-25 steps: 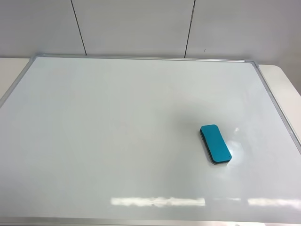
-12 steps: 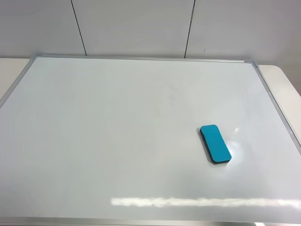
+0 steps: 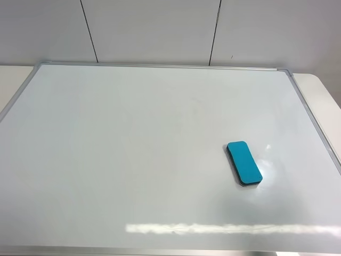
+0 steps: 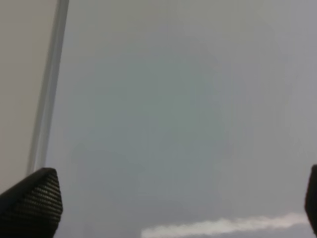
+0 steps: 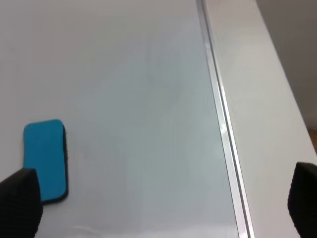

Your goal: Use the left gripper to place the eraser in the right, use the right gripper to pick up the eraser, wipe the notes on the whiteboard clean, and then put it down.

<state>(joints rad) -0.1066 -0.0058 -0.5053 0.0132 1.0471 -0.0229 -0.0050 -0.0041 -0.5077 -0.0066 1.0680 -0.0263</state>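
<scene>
The teal-blue eraser (image 3: 244, 163) lies flat on the right part of the whiteboard (image 3: 133, 149), with nothing touching it. It also shows in the right wrist view (image 5: 45, 158). No red notes show on the board; only a very faint smudge near the middle. Neither arm shows in the exterior high view. My left gripper (image 4: 173, 208) is open and empty above bare board near the silver frame (image 4: 47, 99). My right gripper (image 5: 163, 208) is open and empty, with the eraser well beyond and below its fingertips (image 5: 20, 201).
The whiteboard's silver frame (image 3: 314, 122) runs along the right side, with cream tabletop (image 3: 327, 96) beyond it. A grey panelled wall (image 3: 160, 29) stands behind the board. Bright light reflections streak the board's near edge (image 3: 213, 228).
</scene>
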